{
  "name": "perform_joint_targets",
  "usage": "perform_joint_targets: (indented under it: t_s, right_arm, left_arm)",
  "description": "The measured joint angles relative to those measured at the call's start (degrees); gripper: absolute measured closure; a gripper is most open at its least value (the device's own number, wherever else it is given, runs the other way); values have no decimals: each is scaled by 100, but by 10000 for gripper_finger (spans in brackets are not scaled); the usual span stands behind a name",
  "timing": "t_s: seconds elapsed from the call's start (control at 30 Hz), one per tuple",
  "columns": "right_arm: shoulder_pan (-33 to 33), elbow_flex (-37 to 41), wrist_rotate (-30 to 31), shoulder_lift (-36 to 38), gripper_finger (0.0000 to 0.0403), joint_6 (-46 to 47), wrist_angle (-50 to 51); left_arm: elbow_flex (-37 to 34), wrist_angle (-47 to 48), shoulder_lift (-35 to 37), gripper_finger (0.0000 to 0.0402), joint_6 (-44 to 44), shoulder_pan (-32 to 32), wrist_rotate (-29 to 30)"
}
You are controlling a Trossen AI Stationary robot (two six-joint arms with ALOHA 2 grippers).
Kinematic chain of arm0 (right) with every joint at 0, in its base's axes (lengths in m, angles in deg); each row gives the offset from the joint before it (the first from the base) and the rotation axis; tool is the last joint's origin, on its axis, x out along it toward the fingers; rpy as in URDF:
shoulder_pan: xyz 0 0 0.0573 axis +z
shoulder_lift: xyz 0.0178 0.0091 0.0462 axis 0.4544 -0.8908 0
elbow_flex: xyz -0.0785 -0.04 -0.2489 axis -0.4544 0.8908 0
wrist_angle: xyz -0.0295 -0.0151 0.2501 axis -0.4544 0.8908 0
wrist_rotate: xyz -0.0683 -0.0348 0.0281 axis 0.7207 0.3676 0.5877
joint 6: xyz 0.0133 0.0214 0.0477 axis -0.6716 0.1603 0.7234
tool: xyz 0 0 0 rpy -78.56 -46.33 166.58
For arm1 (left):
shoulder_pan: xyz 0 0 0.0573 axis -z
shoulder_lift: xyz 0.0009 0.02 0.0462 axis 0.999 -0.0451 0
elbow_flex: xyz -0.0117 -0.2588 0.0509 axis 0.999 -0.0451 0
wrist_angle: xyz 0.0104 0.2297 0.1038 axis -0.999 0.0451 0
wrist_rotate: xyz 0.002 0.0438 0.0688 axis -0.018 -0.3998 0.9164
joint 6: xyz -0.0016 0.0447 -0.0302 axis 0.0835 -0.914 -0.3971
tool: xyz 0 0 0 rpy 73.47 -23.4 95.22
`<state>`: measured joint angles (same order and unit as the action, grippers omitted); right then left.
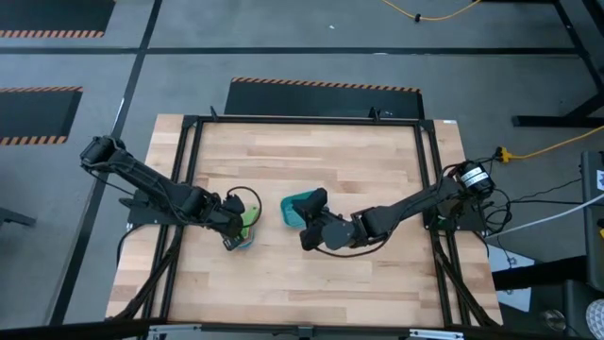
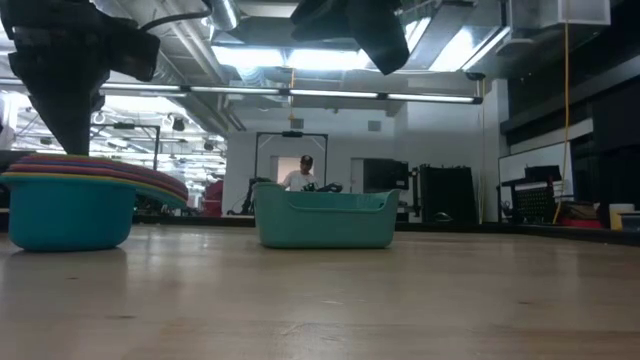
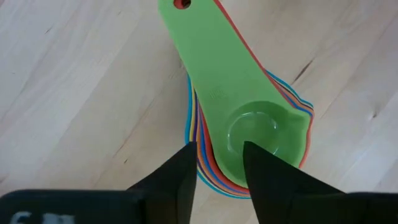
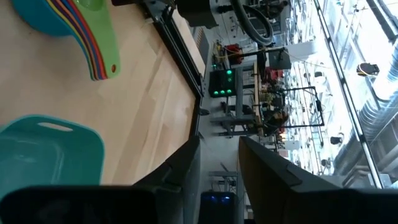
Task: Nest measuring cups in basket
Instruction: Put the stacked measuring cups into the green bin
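The measuring cups stand nested in one stack left of the table's middle. The green cup is on top, and the lowest light blue cup rests by its base on the wood. Their handles fan out to one side. My left gripper is open and hangs just above the stack's bowl end, pointing down. The teal basket sits upright and empty on the table, apart from the stack. My right gripper is open beside the basket, raised above the table. My left gripper comes from above, with one finger over the green cup's bowl and the other over the stack's outer edge. I cannot tell whether either finger touches the cups. The stack stays on the table.
Bare wooden table lies on the far side and along the near edge. A dark metal frame runs round the tabletop. In the room beyond, a person stands far behind the basket.
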<state>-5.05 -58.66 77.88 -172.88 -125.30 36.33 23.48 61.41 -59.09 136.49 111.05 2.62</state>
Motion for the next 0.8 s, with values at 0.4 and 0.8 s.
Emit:
perform_joint_targets:
  t_s: [0.4, 0.8]
  right_arm:
    - [0, 0, 5, 0, 288, 6, 9]
    - [-8, 2, -6, 0, 288, 299, 69]
  left_arm:
    - [0, 1, 0, 270, -48, 0, 17]
    - [2, -101, 69, 269, -46, -84, -240]
